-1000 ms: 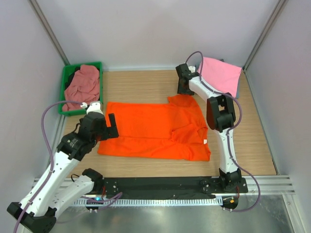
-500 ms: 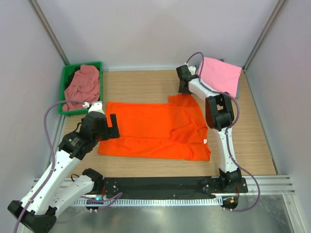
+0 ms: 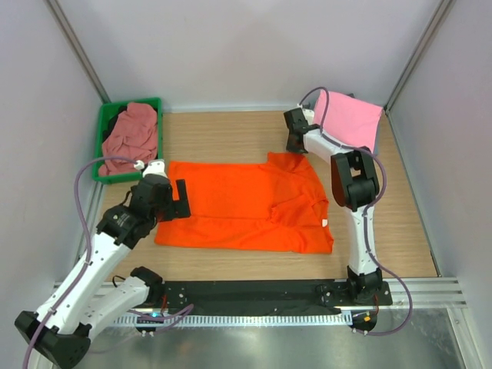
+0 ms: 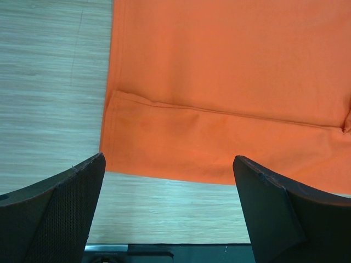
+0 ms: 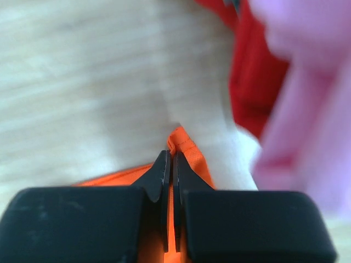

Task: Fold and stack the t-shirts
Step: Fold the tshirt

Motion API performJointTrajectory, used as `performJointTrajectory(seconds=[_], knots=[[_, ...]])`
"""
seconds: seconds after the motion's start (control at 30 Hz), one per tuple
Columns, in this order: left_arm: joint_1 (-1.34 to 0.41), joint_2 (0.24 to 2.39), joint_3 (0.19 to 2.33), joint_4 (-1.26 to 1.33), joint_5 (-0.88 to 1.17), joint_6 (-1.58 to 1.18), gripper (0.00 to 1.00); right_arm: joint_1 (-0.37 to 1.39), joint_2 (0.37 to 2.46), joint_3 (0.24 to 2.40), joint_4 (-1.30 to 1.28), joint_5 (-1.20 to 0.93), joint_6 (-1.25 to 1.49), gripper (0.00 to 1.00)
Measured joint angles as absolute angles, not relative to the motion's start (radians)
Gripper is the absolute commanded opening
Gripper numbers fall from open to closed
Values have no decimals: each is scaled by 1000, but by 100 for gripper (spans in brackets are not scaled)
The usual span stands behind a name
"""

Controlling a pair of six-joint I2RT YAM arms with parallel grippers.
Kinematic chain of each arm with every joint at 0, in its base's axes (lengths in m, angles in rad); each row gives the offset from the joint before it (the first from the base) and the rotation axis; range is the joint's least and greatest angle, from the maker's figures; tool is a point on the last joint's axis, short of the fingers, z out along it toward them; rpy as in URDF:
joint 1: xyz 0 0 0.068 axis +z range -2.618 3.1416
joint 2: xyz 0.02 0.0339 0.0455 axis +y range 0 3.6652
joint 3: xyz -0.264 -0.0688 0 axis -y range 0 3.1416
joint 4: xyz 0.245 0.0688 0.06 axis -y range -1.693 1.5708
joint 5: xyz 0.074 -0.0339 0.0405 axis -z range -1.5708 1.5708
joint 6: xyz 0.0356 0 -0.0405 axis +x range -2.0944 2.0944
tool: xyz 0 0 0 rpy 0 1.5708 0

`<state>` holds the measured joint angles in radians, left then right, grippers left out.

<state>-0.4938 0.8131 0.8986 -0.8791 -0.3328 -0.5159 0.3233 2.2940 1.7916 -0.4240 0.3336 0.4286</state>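
Crosswise, orange t-shirt [image 3: 246,206], neck [image 3: 322,216] rightward

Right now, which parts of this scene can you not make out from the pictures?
- Top view: a dark item in the green bin, mostly covered by the dusty-pink t-shirt.
- Right wrist view: the pink t-shirt and the red cloth next to it, blurred.
- Left wrist view: the orange t-shirt, cut off by the top and right edges.
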Motion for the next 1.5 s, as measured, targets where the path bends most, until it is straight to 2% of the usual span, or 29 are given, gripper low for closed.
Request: performJointTrajectory(seconds=[0.17,0.3,0.4,0.63,0.87,1.03,1.27,1.5], knots=[[-473,953,942,-883,-351,-523,100,323,2177,1644,-472,340,413,1],[-415,1206,1076,-854,-343,-544,89,323,2061,1554,-517,357,393,1],[-359,1389,1180,-798,-310,-559,85,323,1947,1475,-528,357,389,1],[-272,1843,1567,-776,-245,-601,80,323,1740,1339,-530,361,382,1],[-265,2168,1871,-831,-220,-622,74,323,1703,1258,-530,351,368,1],[-265,2260,1929,-855,-244,-631,69,323,1674,1206,-529,333,368,1],[-247,2269,1930,-872,-287,-646,68,323,1634,1189,-522,319,368,1],[-219,2305,1983,-868,-303,-633,61,323,1615,1174,-517,311,368,1]])
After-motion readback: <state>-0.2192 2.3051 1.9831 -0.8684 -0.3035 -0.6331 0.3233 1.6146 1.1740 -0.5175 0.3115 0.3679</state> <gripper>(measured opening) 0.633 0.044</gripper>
